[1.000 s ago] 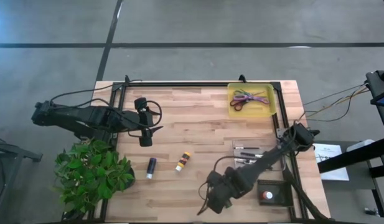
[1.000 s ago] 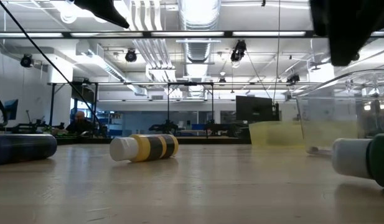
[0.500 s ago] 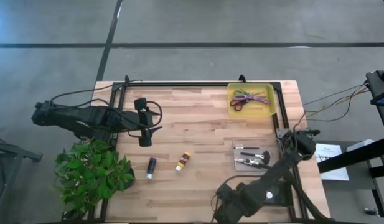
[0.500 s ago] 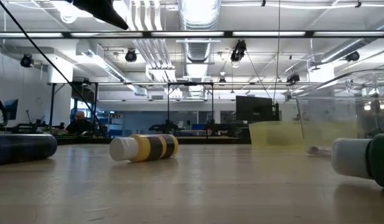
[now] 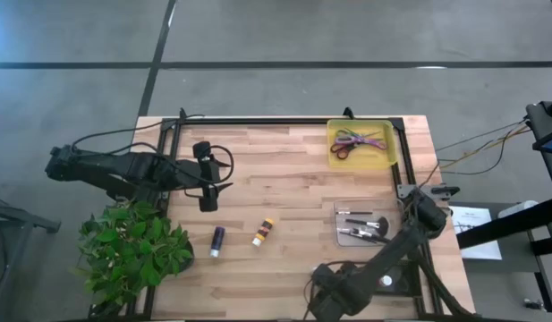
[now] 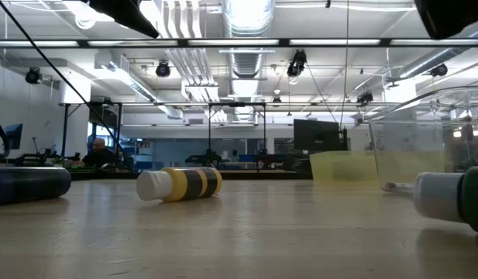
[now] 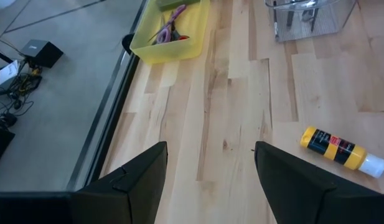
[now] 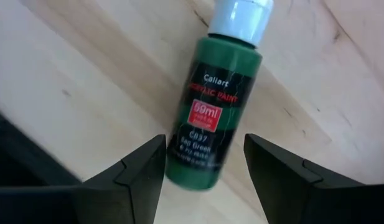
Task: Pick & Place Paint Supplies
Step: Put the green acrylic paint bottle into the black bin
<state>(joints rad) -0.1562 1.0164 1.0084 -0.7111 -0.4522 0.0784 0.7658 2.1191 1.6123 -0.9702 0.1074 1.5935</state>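
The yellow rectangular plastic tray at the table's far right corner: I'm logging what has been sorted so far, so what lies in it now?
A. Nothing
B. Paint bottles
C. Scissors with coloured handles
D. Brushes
C: in the high view the yellow rectangular plastic tray holds scissors with green, purple and red handles, while the yellow-and-black paint bottle lies out on the wooden table.

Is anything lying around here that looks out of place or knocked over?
Three paint bottles lie on their sides: purple and yellow mid-table, green below the right gripper. Nothing looks spilled or broken.
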